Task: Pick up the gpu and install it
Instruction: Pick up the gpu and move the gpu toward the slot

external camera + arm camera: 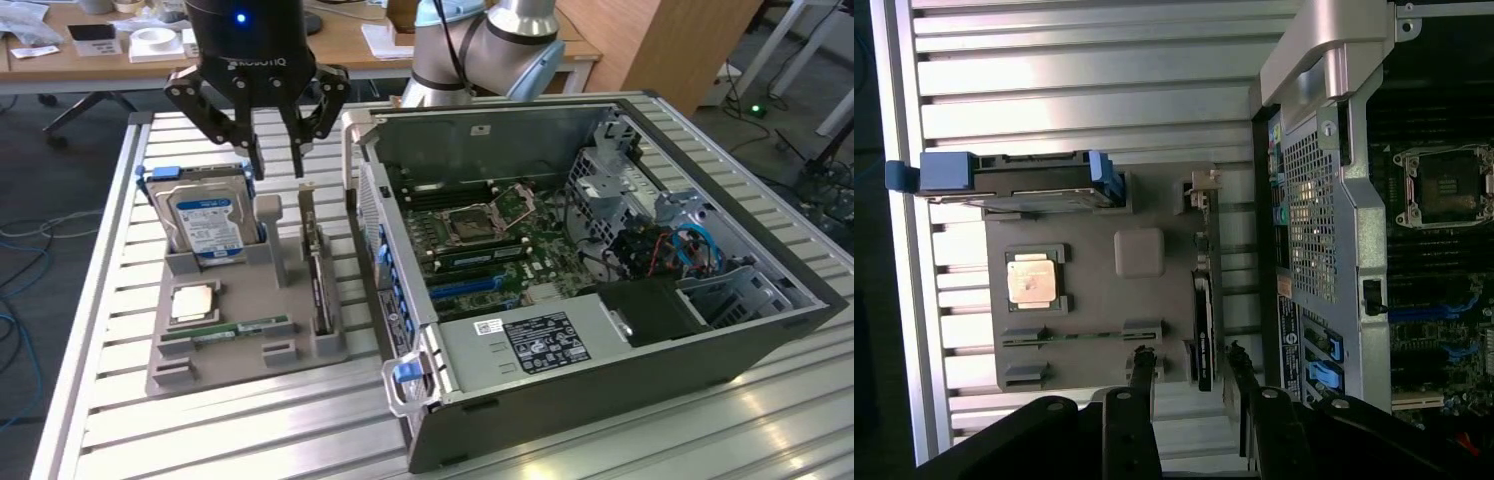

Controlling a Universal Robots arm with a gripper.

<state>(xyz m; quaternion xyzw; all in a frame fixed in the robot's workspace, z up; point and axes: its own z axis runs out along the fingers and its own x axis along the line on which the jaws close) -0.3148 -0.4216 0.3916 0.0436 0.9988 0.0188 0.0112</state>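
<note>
Gripper [276,168] open, fingers only part spread, holding nothing, hanging at 11 o'clock in the exterior view, above the far end of the grey tray [234,352]. gpu [319,285] stands on its long edge in a slot along the tray's 3 o'clock side, just beside the open computer case [747,330], not yet lifted, not yet installed. Fingertips sit above the gpu's 12 o'clock end, apart from it, no contact. Hard drive [207,215] with blue label stands upright in the tray at 10 o'clock of the gpu; CPU [194,300] lies flat at 9 o'clock of the gpu, green RAM stick [240,328] at 5 o'clock of the CPU. Case lies on its side on the slatted metal table [200,430], at 3 o'clock of the tray, motherboard [494,240] exposed. Wrist view: gripper [1191,372] part open, its two fingers [1143,375] either side of the edge-on gpu [1203,325] in line of sight, tray [1094,300] underneath, hard drive [1014,180] at the tray's other end, case [1324,230] just beside the gpu
</note>
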